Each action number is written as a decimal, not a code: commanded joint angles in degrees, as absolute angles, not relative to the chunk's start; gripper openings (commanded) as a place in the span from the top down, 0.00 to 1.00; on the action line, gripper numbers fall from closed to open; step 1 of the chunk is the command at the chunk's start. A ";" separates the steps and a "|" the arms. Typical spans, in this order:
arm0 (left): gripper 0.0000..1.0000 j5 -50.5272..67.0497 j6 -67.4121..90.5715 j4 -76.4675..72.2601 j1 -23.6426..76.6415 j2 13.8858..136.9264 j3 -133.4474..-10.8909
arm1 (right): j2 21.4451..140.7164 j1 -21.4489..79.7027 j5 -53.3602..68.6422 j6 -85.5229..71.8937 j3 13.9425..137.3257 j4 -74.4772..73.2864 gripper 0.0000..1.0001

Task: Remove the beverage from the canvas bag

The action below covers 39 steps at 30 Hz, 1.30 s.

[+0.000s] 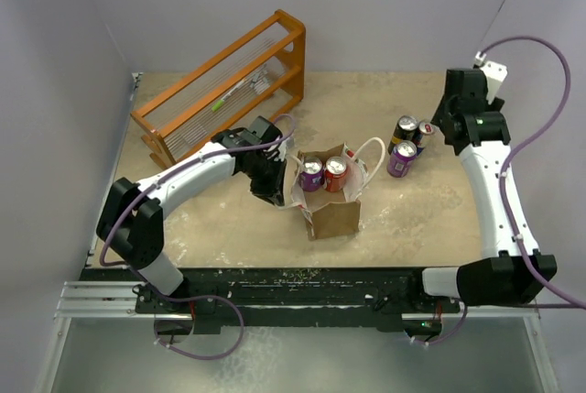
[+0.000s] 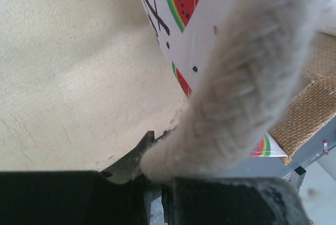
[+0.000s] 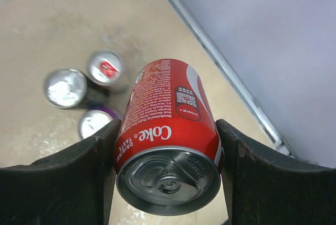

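The canvas bag point(image 1: 333, 212) stands mid-table with its mouth open. A purple can point(image 1: 312, 173) and a red can point(image 1: 336, 173) stand inside it. My left gripper point(image 1: 273, 180) is at the bag's left edge, shut on a white rope handle point(image 2: 236, 88). The watermelon-printed side panel point(image 2: 181, 10) is just beyond it. My right gripper point(image 3: 168, 130) is shut on a red Coke can point(image 3: 168, 125) and holds it above the table at the far right. In the top view that gripper point(image 1: 448, 124) hides the can.
Three cans stand together right of the bag: a dark one point(image 1: 404, 129), a red-tabbed one point(image 1: 424, 133) and a purple one point(image 1: 401, 158). An orange wooden rack point(image 1: 224, 91) stands at the back left. The right wall point(image 3: 273, 36) is close to the held can.
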State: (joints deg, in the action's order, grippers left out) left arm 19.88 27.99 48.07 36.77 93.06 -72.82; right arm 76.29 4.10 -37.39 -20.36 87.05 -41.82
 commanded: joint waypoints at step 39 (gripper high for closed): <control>1.00 19.82 20.01 51.54 35.07 100.78 -82.70 | 96.08 -13.44 -4.68 -11.73 75.75 -26.68 0.83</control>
State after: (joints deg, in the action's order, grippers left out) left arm 21.08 20.38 53.25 35.64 100.40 -81.34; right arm 96.16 -13.19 -5.32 -13.10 75.46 -31.77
